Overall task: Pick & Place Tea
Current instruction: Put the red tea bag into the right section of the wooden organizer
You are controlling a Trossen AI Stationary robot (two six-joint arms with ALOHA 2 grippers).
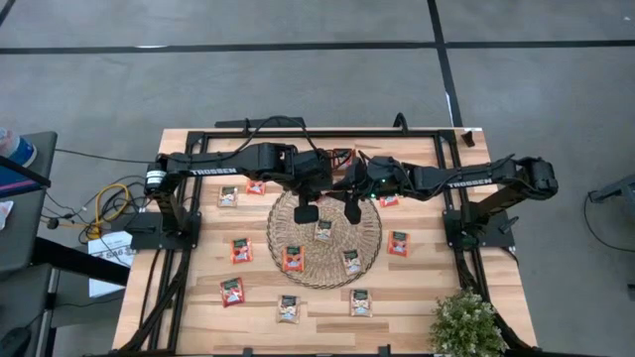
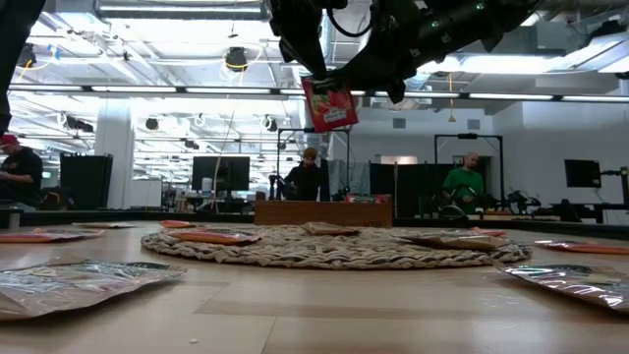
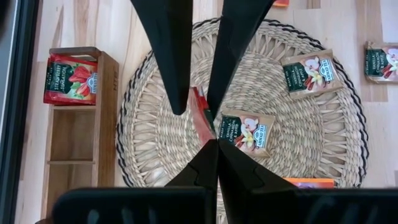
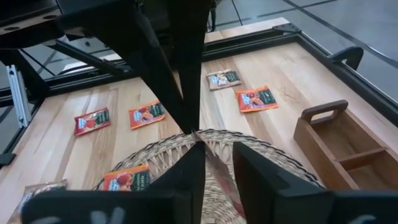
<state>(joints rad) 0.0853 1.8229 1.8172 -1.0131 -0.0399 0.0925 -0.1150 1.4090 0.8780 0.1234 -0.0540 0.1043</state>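
Observation:
A red-orange tea sachet (image 2: pixel 329 106) hangs in the air over the round woven mat (image 1: pixel 322 266), between my two grippers. My left gripper (image 3: pixel 217 142) is shut on it. My right gripper (image 4: pixel 219 149) faces it from the table's right side. Its two fingers (image 3: pixel 177 93) stand open by a narrow gap, one on each side of the sachet's free end. Three sachets lie flat on the mat, two of them beige (image 3: pixel 249 130). Several more lie on the table around it. My left gripper pinches the red-orange sachet by the edge nearest it (image 3: pixel 207 135), between its two fingertips. The fingers slant down from the table's left side. The sachet sticks out beyond the tips, edge-on to the wrist camera, and hangs clear above the mat.
The wooden divided tray (image 3: pixel 74 137) stands just beyond the mat's far side, with one red sachet (image 3: pixel 69 79) in an end compartment. Loose sachets lie on both sides of the mat (image 1: pixel 241 250) (image 1: pixel 398 243). A small plant (image 1: pixel 466 325) stands at the near right corner.

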